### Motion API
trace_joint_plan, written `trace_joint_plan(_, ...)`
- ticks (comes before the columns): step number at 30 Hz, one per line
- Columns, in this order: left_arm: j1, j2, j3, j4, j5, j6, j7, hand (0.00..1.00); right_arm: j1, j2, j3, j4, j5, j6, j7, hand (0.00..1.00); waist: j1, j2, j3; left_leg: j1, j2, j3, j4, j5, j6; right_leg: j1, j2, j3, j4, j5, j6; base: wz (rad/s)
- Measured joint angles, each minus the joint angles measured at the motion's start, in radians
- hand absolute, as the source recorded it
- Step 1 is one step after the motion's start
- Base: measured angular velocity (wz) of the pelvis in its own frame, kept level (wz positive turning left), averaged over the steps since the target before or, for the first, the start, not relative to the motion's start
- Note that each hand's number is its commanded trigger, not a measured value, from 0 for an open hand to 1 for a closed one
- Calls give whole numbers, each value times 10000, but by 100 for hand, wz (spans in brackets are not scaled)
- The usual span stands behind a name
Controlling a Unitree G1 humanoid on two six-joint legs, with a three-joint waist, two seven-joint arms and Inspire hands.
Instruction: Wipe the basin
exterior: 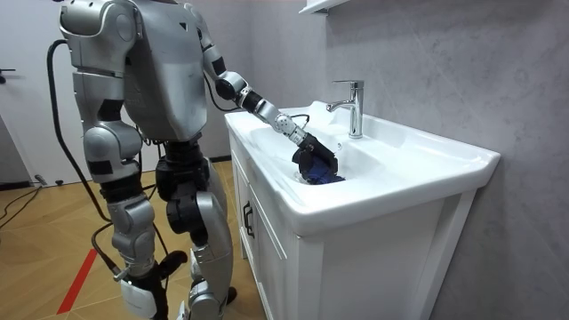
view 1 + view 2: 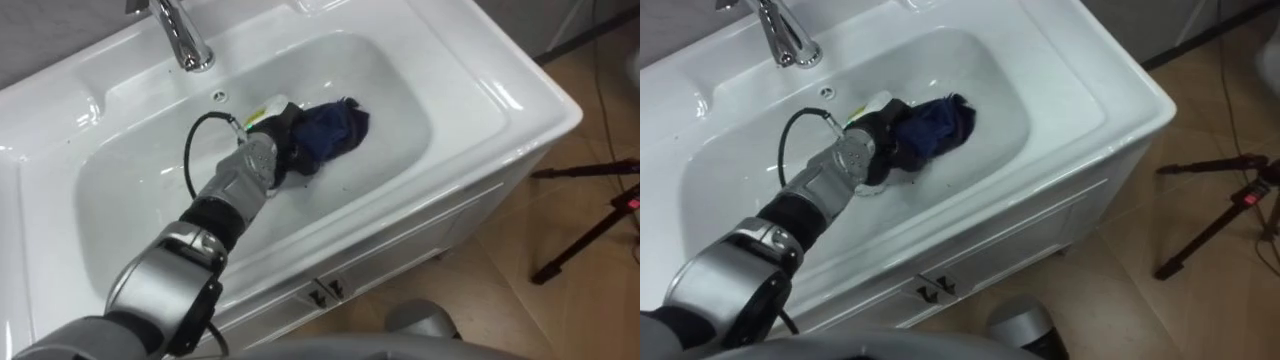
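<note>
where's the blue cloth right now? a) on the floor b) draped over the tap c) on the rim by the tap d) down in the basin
d: the cloth lies bunched in the bowl of the basin, with the left hand on it.
</note>
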Motion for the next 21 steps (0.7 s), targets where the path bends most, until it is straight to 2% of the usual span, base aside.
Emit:
trace_joint_plan(3, -257, 62, 106, 519, 499, -198, 447, 100, -124, -8, -22, 11, -91, -9, -9, 0, -1, 5, 0, -217, 37, 3, 36, 35, 8, -203, 38, 30, -1, 33, -7, -1)
trace_joint_plan(9, -212, 463, 287, 1045, 631, -297, 930, 100, -88, -19, -344, -55, -254, -12, -6, 0, 5, 6, 6, -219, 86, 76, 55, 46, -8, -218, 88, 108, -16, 76, -38, -4)
trace_joint_plan(12, -50, 801, 290, 1183, 877, -329, 1154, 100, -39, -11, -511, -137, -319, -73, -93, 0, 6, 25, 17, -217, 87, 70, 49, 46, -9, -219, 88, 101, -22, 62, -38, 0)
trace_joint_plan(14, 172, 1077, 324, 1200, 889, -478, 1323, 100, 128, -12, -669, -376, -322, -185, -176, 0, 53, 44, 24, -220, 80, 63, -11, 50, -17, -225, 91, 88, -41, 62, -38, 0)
trace_joint_plan(21, 605, 1128, 561, 1120, 1303, -984, 1633, 100, 358, 7, -943, -479, -345, -392, -490, 0, 460, 113, -25, -202, 60, 57, -126, 91, -76, -209, 94, 73, -63, 59, -77, 0)
